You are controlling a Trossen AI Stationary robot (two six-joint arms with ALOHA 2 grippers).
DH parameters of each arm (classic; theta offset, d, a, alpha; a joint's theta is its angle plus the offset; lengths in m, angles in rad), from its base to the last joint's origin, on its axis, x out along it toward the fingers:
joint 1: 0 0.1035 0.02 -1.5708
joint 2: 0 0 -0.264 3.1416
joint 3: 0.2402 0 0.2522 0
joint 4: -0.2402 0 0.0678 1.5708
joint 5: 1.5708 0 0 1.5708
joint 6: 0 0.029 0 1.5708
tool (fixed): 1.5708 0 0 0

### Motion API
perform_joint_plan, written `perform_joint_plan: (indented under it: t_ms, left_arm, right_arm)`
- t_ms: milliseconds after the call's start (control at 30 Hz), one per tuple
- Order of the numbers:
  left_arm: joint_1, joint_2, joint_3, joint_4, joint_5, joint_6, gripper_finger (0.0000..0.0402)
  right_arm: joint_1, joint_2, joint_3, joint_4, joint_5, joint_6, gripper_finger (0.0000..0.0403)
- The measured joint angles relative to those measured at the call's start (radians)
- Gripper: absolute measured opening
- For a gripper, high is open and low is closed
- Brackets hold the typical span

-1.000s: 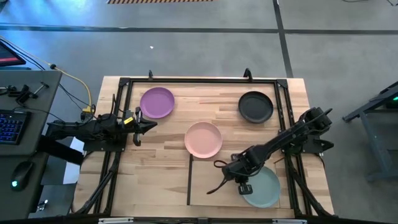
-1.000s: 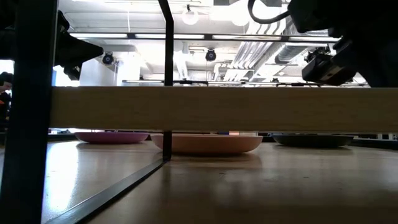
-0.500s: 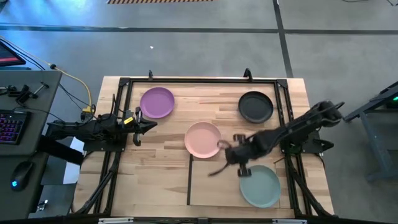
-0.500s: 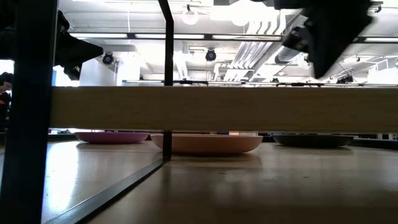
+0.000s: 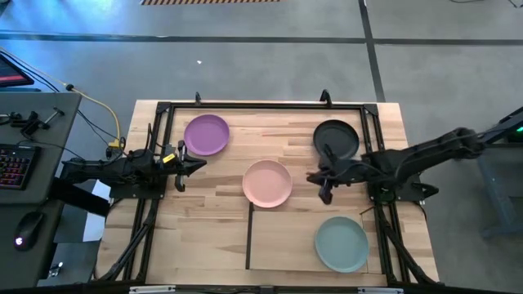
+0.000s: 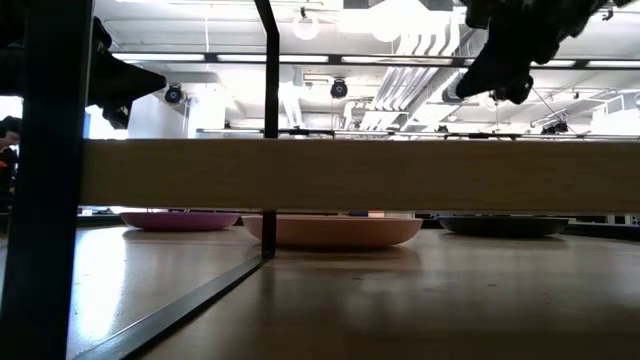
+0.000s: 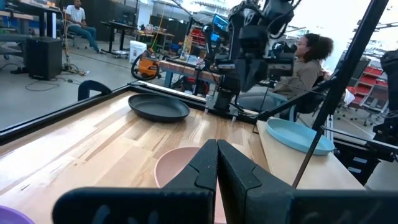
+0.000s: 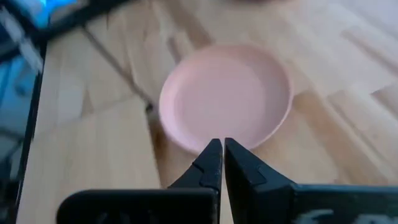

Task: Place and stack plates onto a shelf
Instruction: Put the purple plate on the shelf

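Observation:
The pale blue-green plate (image 5: 341,243) lies flat on the shelf (image 5: 282,241), toward its right end. On the tabletop sit the pink plate (image 5: 267,183), the purple plate (image 5: 206,135) and the black plate (image 5: 336,140). My right gripper (image 5: 315,180) is shut and hangs in the air between the pink and black plates, pointing at the pink plate (image 8: 227,93). It shows high above the shelf's front edge (image 6: 350,175) in the low view. My left gripper (image 5: 186,167) is shut and waits at the table's left side, below the purple plate.
A black frame (image 5: 261,106) rails the tabletop on all sides. The shelf's left half is bare wood. A desk with a keyboard (image 5: 15,163) stands off the table's left. People (image 7: 305,59) sit beyond the table's right side.
My right gripper has gone up from the blue-green plate's left rim on the shelf and moved toward the far edge, ending between the pink and black plates. The blue-green plate has stayed on the shelf. My left arm has kept still.

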Motion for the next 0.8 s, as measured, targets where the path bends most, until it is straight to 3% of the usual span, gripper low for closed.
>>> perform_joint_plan:
  t_ms: [167, 300, 600, 800]
  left_arm:
    - [0.000, 0.000, 0.000, 0.019, 0.000, 0.000, 0.0000]
    - [0.000, 0.000, 0.000, 0.020, 0.000, -0.016, 0.0000]
    - [0.000, 0.000, 0.000, 0.155, -0.031, -0.148, 0.0000]
    - [0.001, 0.000, 0.000, 0.158, -0.067, -0.191, 0.0000]
  right_arm:
    - [0.000, -0.106, -0.108, 0.159, 0.107, 0.036, 0.0000]
    - [0.000, -0.168, -0.159, 0.307, 0.100, -0.011, 0.0000]
    - [0.000, -0.216, -0.161, 0.319, 0.103, -0.084, 0.0000]
    - [0.000, -0.216, -0.161, 0.304, 0.105, -0.081, 0.0000]
